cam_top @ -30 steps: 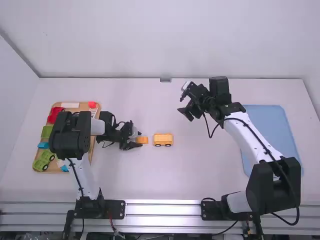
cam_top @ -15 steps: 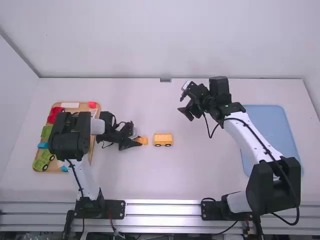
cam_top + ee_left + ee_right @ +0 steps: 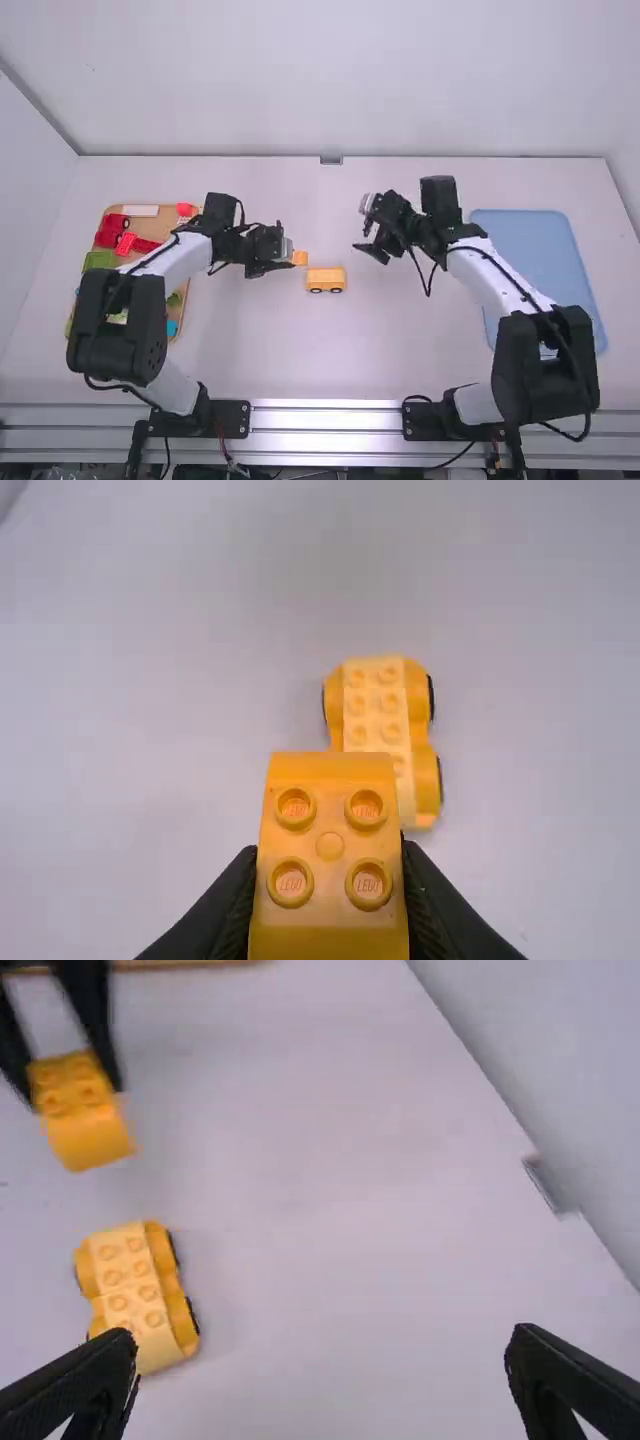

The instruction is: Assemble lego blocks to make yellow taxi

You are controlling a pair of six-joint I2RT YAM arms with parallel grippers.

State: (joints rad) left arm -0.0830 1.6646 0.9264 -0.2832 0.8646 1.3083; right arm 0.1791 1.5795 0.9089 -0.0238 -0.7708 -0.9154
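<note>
the left pincer point(image 3: 290, 257) grips one yellow block point(image 3: 330, 846) near one wheeled base point(image 3: 326, 279).

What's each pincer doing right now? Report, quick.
Left pincer: closed on the yellow block, studs showing.
Right pincer: open, nothing between its fingers.

On the table point(image 3: 400, 350): at left, tray point(image 3: 158, 226) with toy car point(image 3: 110, 231); mid-table, wheeled base point(image 3: 326, 277); at right, second tray point(image 3: 530, 250). In left gripper point(image 3: 288, 263), left of base, toy brick point(image 3: 300, 258).
</note>
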